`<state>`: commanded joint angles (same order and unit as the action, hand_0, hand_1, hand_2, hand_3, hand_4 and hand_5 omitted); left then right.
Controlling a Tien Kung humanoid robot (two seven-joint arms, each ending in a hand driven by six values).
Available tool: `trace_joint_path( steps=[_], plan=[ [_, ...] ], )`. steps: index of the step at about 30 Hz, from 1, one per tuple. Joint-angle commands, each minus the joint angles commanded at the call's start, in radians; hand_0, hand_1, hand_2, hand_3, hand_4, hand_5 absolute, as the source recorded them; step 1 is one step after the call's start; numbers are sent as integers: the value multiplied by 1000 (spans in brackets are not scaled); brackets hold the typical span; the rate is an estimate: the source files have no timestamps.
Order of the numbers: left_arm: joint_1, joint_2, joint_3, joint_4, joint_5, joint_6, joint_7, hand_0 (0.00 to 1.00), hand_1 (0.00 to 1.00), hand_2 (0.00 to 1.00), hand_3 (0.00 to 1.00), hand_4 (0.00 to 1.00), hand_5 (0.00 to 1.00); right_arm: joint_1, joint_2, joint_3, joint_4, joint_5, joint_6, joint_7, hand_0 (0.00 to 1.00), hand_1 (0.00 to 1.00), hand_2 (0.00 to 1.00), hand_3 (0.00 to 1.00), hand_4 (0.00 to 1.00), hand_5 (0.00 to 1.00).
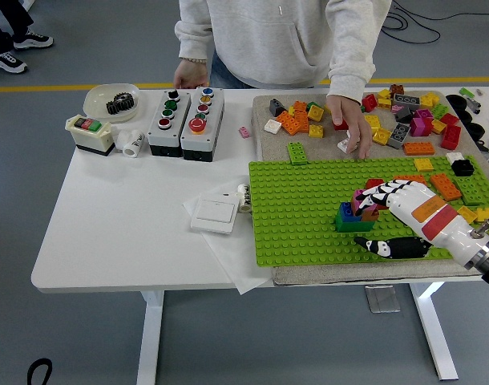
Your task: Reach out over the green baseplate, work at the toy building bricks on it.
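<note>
A green baseplate [301, 216] lies on the right half of the white table. A small stack of bricks [350, 216] stands on it, with a green base and blue, magenta and orange bricks above. My right hand [363, 220] comes in from the lower right. Its fingers [373, 195] hover above the top right of the stack, and its thumb is spread in the air above the plate, seen just in front of the stack. It grips nothing. Orange bricks [445, 186] and a black brick [462, 168] sit on the plate's right part. A single green brick [297, 152] lies at the plate's far edge.
A person stands at the far side. One hand [350, 120] picks among loose bricks [405, 120] on the grey mat, the other [190, 74] is behind the button boxes [187, 116]. A white switch [213, 214] lies on paper left of the plate.
</note>
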<state>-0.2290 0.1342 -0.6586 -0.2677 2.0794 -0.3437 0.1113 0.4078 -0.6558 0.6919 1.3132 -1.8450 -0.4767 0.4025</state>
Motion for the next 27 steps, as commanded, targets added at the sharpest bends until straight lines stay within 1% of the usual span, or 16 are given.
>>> trace_joint_path(
  steps=[18,21,22,27],
  plan=[
    [-3,0,5,1,-10,2,-1,746,740,707,596,665,605,-3,-8,51,37,53,-17,16,673,660,703,565,804,537],
    [-3,0,5,1,-9,3,-1,746,740,707,596,665,605,-6,-9,69,42,105,-13,13,673,660,703,565,804,537],
    [-3,0,5,1,-8,3,-1,747,740,706,596,665,605,-7,-9,76,42,126,-9,8,705,680,719,593,806,537],
    [-3,0,5,1,-7,3,-1,747,740,706,596,665,605,-3,-10,124,28,223,9,-20,705,680,719,593,806,537]
  ],
)
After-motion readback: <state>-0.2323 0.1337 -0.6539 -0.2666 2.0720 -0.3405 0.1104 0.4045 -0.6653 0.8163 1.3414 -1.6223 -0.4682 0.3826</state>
